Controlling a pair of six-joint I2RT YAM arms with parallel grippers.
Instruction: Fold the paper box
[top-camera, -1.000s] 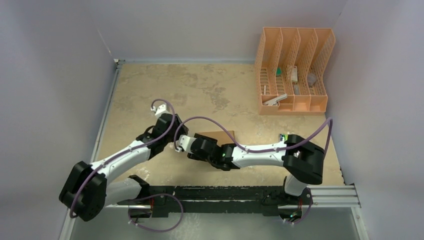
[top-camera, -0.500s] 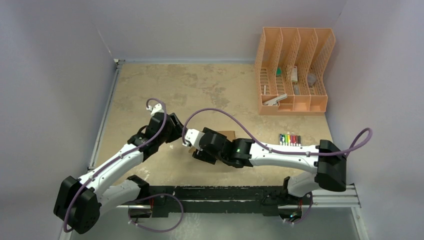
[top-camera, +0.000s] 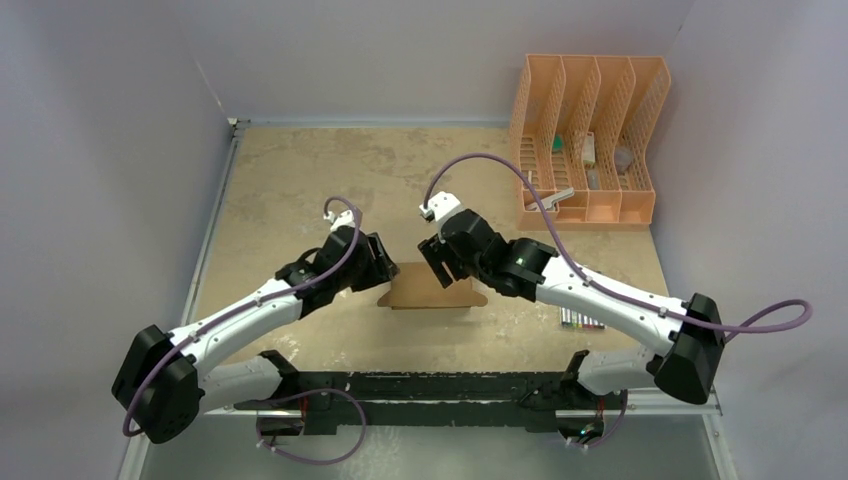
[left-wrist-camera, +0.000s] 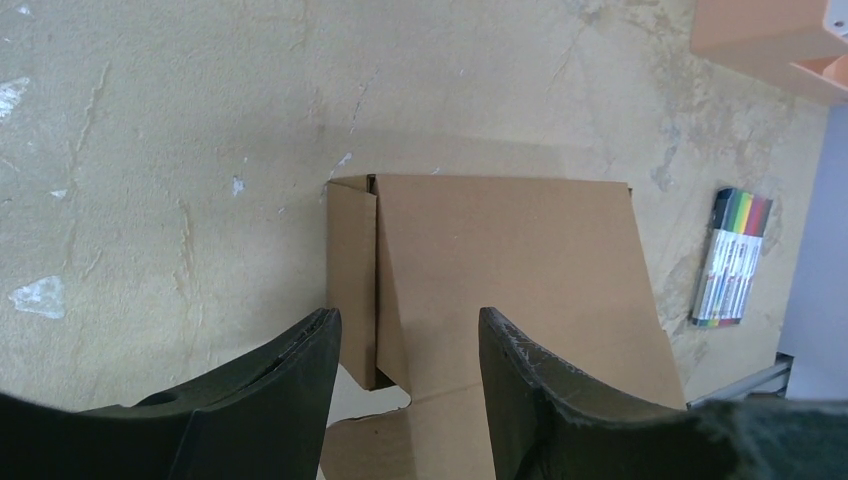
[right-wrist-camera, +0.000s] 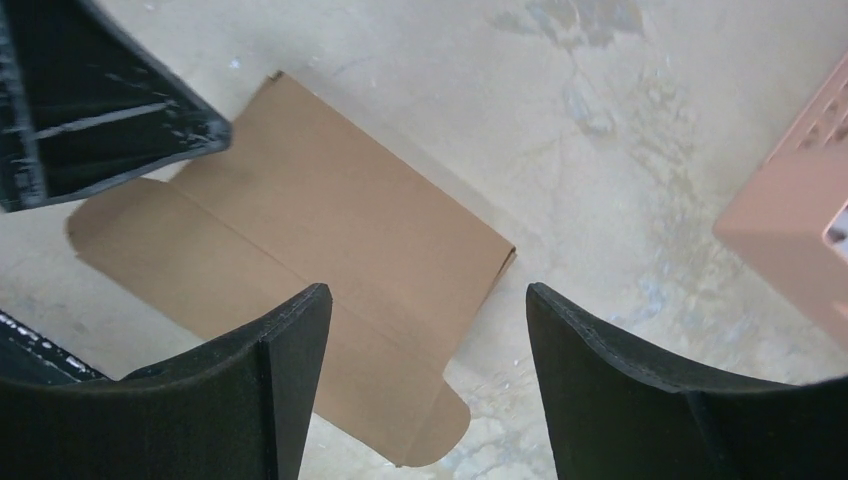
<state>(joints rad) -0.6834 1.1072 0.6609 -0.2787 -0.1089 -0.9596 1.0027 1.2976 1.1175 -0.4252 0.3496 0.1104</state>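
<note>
Top: paper box (top-camera: 435, 292) lies on the tabletop (top-camera: 300, 180), between both arms.
Left wrist: left claw (left-wrist-camera: 408, 380) half-spread, empty, over the box's left edge; 1 narrow side panel looks creased.
Right wrist: right claw (right-wrist-camera: 428, 370) wide, empty, above the box.
Looks late: walls raised, flaps not tucked.

The right fingers (right-wrist-camera: 280, 370), which lay low across the paper box (top-camera: 432, 293) beside the left fingers (left-wrist-camera: 270, 400) a second ago, have lifted back over the box's far right part and spread wider. The box's top is now uncovered. The left fingers have shifted right to the box's left end. The marker pack (top-camera: 581, 322), briefly in full view, is now half hidden under the right forearm (top-camera: 600, 298).
</note>
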